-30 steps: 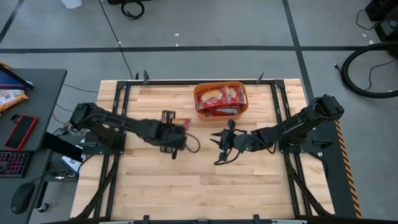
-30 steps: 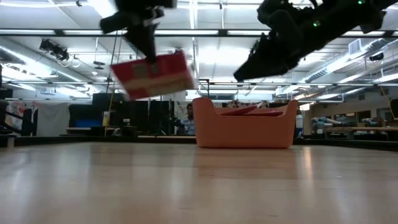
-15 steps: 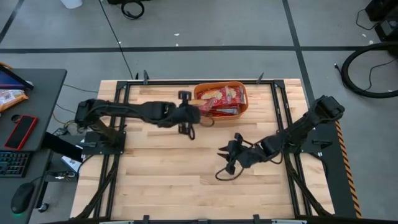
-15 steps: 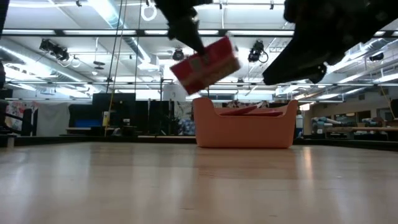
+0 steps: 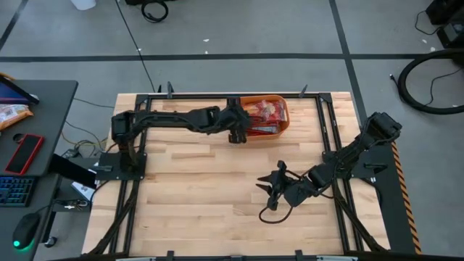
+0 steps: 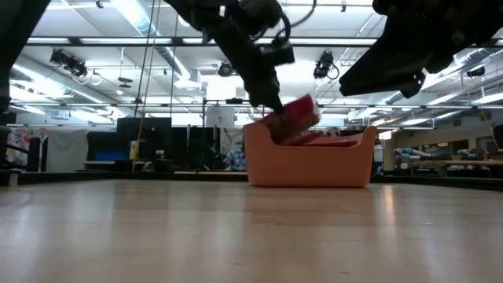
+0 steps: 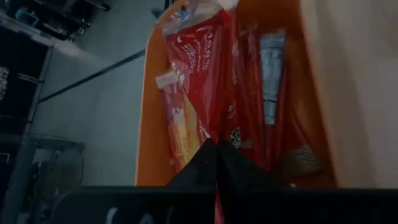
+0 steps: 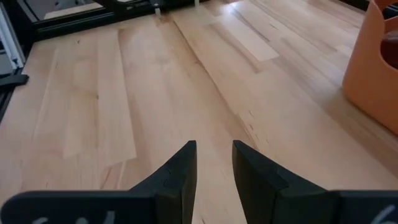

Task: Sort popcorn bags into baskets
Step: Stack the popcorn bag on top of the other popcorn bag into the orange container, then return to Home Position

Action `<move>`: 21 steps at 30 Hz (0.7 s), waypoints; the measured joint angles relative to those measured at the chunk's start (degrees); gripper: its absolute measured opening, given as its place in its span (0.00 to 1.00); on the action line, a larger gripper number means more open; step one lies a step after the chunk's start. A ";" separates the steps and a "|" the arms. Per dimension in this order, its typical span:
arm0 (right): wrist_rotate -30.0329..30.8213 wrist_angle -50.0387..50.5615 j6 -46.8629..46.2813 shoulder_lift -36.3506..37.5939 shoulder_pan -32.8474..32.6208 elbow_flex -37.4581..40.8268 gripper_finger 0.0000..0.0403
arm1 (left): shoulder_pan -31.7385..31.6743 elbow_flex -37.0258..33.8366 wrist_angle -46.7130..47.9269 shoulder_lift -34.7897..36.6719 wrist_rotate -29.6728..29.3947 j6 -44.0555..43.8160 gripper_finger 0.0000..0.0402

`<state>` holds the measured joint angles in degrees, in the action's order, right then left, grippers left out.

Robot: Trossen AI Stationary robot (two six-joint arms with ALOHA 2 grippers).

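1. Left gripper is stretched out to the orange basket at the far edge of the table, sitting over the basket's left end.
2. Its jaws are fully closed, pinching a red popcorn bag by one edge. In the low view the bag hangs tilted, its lower part already below the basket rim and its upper corner still sticking out above.
3. The left wrist view looks slantwise into the basket: the held bag runs away from the closed fingertips, red with white print, lying against the packets already inside.
4. More popcorn bags fill the basket; at least one shows a grey-white striped strip (exact count not readable, they overlap).
5. Right gripper is well apart from the basket, over the bare near-right part of the table, pointing toward the table's middle.
6. Its jaws stand partly apart with nothing between them; the right wrist view shows only bare wood planks past the two fingers, with the basket wall off at the picture's edge.
7. No loose bags visible on the tabletop in the high view.
8. Off the table on the left sits a dark desk with a flat red slab (not a packet) and a keyboard.
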<state>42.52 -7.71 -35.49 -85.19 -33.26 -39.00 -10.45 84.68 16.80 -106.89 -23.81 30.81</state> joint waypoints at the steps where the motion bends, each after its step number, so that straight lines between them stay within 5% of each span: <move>1: -0.02 -0.13 -0.02 0.00 -0.02 0.00 0.27 | -0.51 -0.01 -0.71 -0.95 -0.01 0.00 0.01; 5: 0.03 -0.12 -0.02 0.00 0.00 0.01 0.27 | -1.67 -0.02 -2.21 -3.66 -2.96 -0.56 0.04; 9: 0.07 -0.11 0.16 0.00 0.01 0.00 0.27 | -1.38 -0.02 -2.06 -4.11 -5.51 -1.87 0.17; 15: 2.39 0.07 1.50 0.00 0.11 0.01 0.27 | 2.02 -0.02 4.42 0.01 -2.33 0.19 0.33; 21: 9.17 -1.21 8.96 -0.02 0.11 0.02 0.27 | 5.69 0.07 16.71 7.50 0.83 -2.13 0.34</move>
<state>51.69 -8.91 -26.53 -85.21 -33.15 -38.98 -4.76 84.75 33.51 -99.39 -22.98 28.67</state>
